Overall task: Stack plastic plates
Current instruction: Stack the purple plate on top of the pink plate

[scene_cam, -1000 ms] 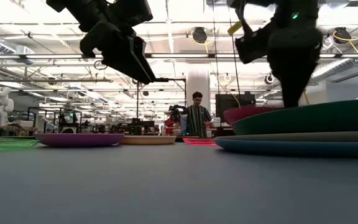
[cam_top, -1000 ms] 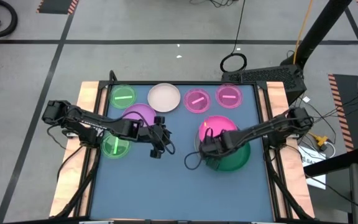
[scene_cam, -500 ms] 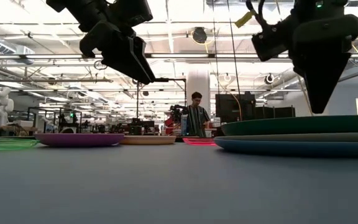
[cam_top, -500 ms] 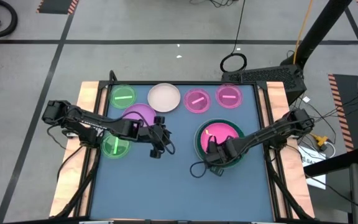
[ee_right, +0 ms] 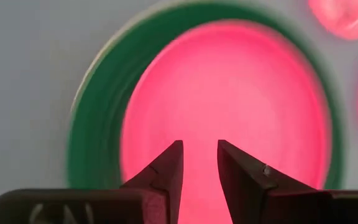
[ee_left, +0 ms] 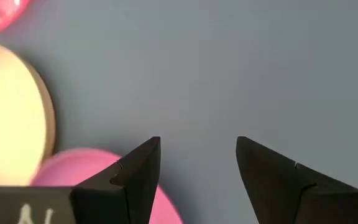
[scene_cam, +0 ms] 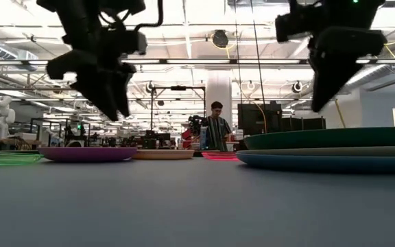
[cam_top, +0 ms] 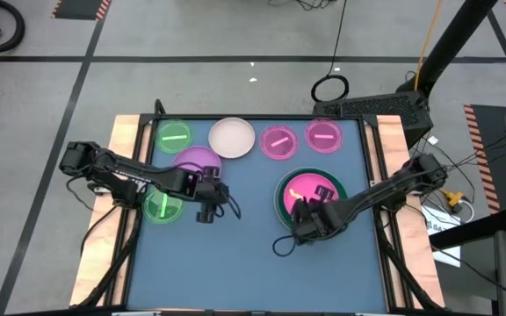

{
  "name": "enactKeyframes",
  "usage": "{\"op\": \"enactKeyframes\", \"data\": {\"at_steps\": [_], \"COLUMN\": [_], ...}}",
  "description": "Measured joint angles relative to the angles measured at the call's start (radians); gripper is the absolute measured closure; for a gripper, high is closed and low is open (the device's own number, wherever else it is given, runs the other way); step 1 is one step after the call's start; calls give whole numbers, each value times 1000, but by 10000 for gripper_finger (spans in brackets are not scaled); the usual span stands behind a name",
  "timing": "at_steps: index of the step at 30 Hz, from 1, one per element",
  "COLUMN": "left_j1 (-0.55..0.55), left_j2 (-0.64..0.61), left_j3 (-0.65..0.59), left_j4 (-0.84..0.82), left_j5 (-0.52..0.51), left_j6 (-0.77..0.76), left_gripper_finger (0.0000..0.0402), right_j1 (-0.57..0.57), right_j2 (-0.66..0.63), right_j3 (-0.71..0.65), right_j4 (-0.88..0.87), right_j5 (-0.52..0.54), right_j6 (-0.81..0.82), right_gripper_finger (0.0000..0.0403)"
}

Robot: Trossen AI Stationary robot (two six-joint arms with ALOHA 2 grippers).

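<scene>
Pink on green marks the one pile begun so far: a hot pink plate point(cam_top: 310, 190) lies inside the large dark green plate point(cam_top: 283, 204) on the right half of the blue surface point(cam_top: 253, 263), and the low view shows that green rim riding on a pale plate point(scene_cam: 334, 150) and a blue plate point(scene_cam: 328, 162), so the stack looks four deep. I judge the job under half done, since six plates lie single: along the far edge, a small translucent green plate point(cam_top: 173, 135), a white plate point(cam_top: 232, 137) and two small translucent pink plates point(cam_top: 278, 142) point(cam_top: 323, 135); nearer the left side, a purple plate point(cam_top: 196, 160) and a second small green plate point(cam_top: 160, 205). By colour I count three green (one large, two small), three pink (one medium, two small), two white or pale, one purple and one blue, which makes ten. The right gripper point(cam_top: 307, 224) hangs just above the near edge of the stack with its jaws a narrow gap apart and nothing between them. The left gripper point(cam_top: 206, 198) hovers over bare surface beside the purple plate, jaws about half open and empty. What is left, as I read it, is to carry the purple and white plates over to the pile, then the four small ones.
</scene>
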Motion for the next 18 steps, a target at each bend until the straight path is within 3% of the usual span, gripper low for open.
{"op": "enactKeyframes", "data": {"at_steps": [7,11,18], "left_j1": [22,64,138], "left_j2": [0,1,1], "left_j3": [-114,-164,-232], "left_j4": [8,28,139], "left_j5": [-16,-83,-88], "left_j6": [-52,-99,-99], "left_gripper_finger": [186,186,187], "right_j1": [-2,-2,-2], "right_j2": [-82,-128,-154], "right_j3": [0,0,0], "right_j4": [54,104,185], "right_j5": [184,238,284], "right_j6": [-87,-140,-224], "right_gripper_finger": [312,312,312]}}
